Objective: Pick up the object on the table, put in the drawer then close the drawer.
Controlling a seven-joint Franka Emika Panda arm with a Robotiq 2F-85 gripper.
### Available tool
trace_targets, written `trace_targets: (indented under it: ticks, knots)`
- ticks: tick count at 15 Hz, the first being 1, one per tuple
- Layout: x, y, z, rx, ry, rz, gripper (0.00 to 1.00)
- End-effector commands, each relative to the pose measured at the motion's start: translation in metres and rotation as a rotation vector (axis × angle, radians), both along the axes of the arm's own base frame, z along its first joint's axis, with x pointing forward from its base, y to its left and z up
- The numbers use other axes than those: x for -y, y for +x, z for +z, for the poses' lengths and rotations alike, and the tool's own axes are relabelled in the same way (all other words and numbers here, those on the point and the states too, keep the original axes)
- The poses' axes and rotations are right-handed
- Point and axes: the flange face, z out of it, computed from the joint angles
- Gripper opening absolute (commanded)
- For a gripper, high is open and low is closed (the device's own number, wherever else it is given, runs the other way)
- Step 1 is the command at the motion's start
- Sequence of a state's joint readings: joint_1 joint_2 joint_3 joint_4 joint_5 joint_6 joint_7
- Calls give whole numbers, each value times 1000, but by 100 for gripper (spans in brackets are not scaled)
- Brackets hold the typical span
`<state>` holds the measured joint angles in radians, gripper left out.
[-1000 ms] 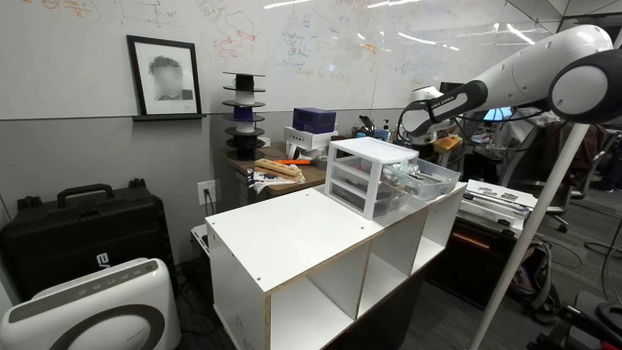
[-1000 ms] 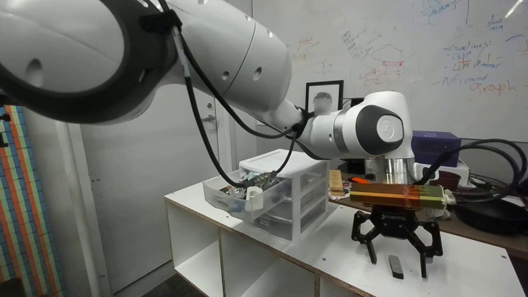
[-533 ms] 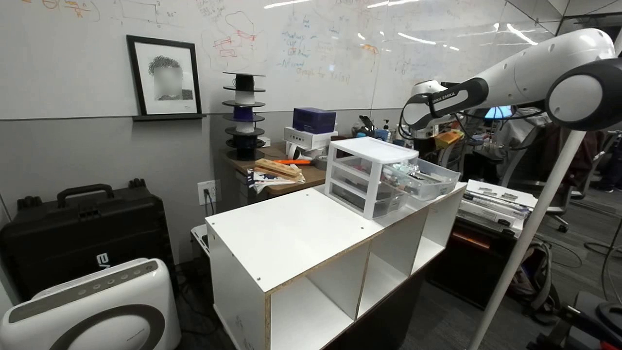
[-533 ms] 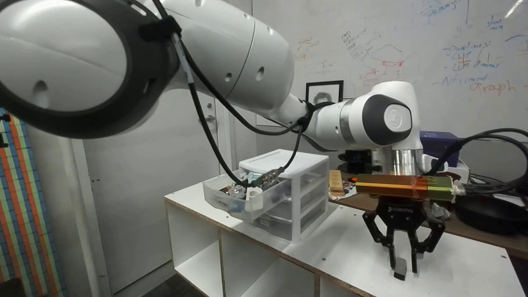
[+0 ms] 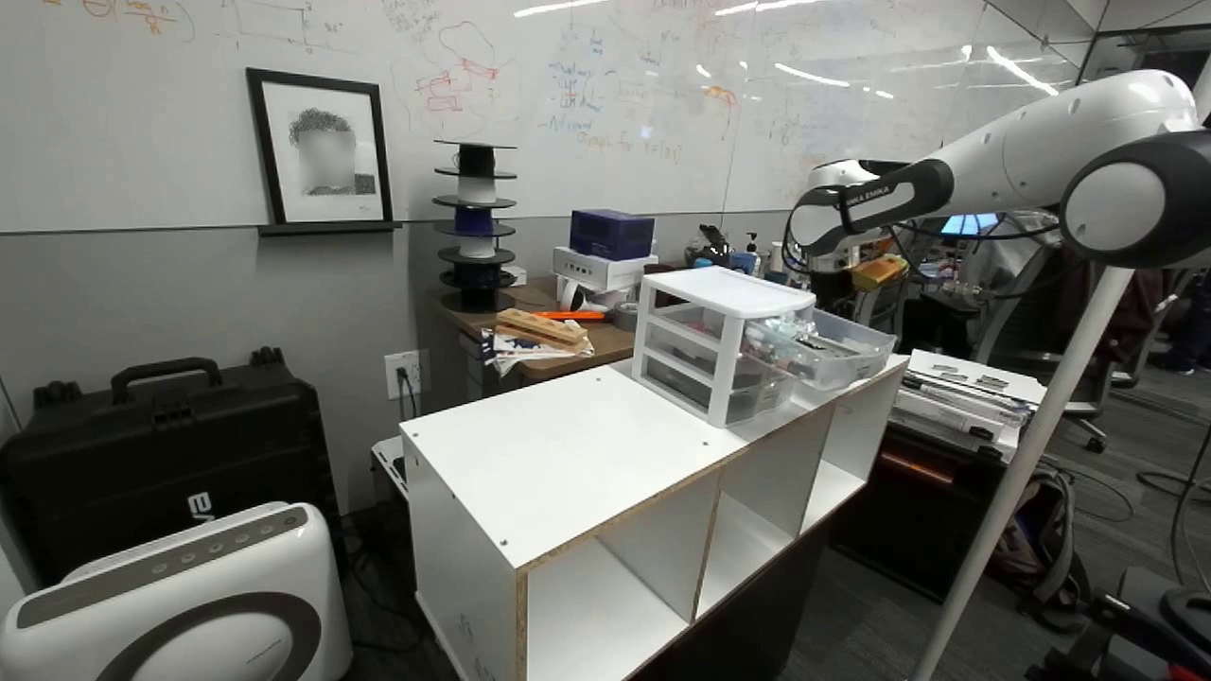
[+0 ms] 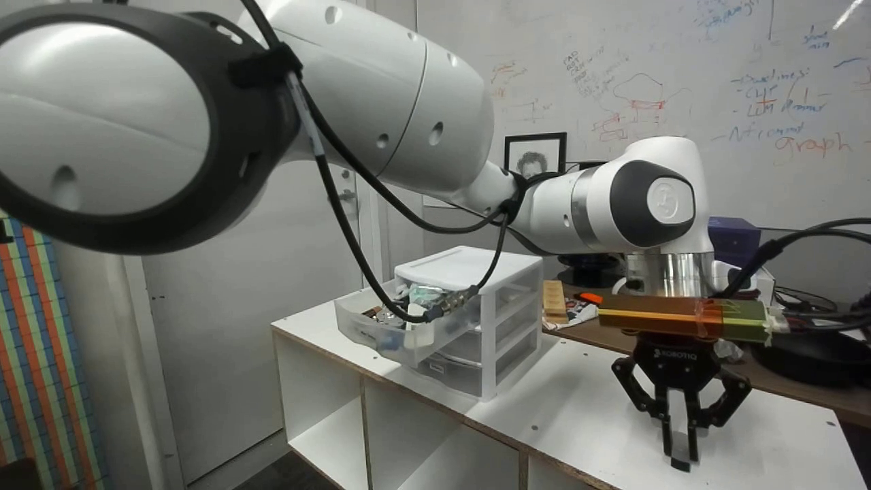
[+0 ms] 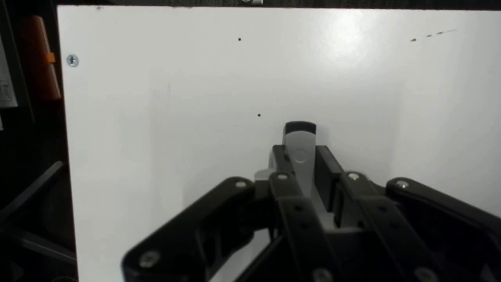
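The object, a slim grey bar with a black end (image 7: 300,152), sits between the pads of my gripper (image 7: 300,149) in the wrist view, both pads against its sides. In an exterior view my gripper (image 6: 680,454) points straight down at the white table (image 6: 571,415), and only the low end of the object (image 6: 680,465) shows below its fingertips. Whether the object still rests on the surface I cannot tell. The top drawer (image 6: 378,333) of the white drawer unit (image 6: 491,275) is pulled out, with several small things inside. In an exterior view this unit (image 5: 728,289) stands while fingers and object are hidden.
Black cables hang from the arm over the open drawer (image 5: 856,364). Behind the white table, a brown desk (image 6: 605,340) carries a black pan (image 6: 810,357), wooden blocks (image 6: 554,299) and a purple box (image 6: 733,241).
My fingers have come together from wide apart onto the grey object. In an exterior view the gripper has moved right, and the object has shifted slightly the same way.
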<state>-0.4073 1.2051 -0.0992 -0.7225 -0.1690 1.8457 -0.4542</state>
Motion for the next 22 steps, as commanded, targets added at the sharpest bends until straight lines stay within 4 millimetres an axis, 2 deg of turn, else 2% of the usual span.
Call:
trace_targets:
  ticks: [1,4,6,8,13,16,19,22]
  knots:
    - [0,2,2,4,4,-12,12]
    - [-7,2,25,1,37,-27,13]
    - [-12,2,50,6,55,-25,13]
    - [-15,2,81,26,43,-35,13]
    - [-27,-3,173,97,-6,-100,13]
    - [-44,-10,212,117,-17,-62,13]
    - [-71,-18,221,84,-27,0,13]
    - [-101,-25,218,48,-45,58,13]
